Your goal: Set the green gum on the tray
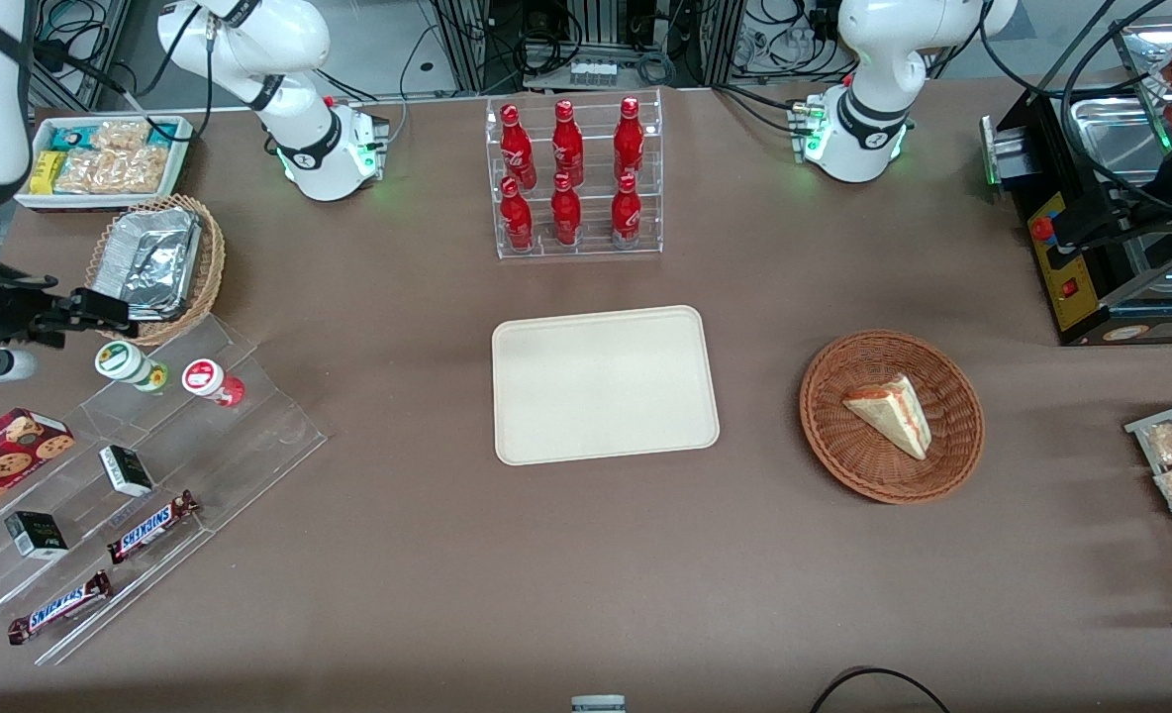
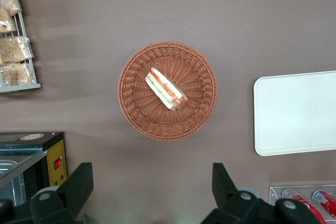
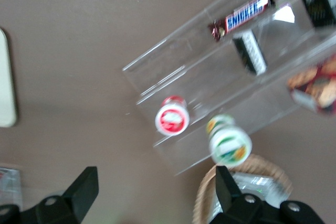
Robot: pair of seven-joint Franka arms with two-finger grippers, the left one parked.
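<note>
The gripper (image 3: 152,192) hangs with fingers spread wide, holding nothing, above the green gum (image 1: 131,364); the gum stands on the clear tiered stand (image 1: 200,436) beside the red-lidded bottle (image 1: 212,381), well apart from the tray (image 1: 604,384); probably light, rigid, smooth-sided, so pinch across its body below the lid.

Green gum (image 1: 129,363): small white bottle, green-rimmed round lid, yellow-green label marks, on the clear stepped display rack, tilted, just beside the red-lidded bottle, toward working arm's end of table. Tray (image 1: 604,384): flat cream-beige rectangle, rounded corners, low rim, mid-table, well apart from gum.
</note>
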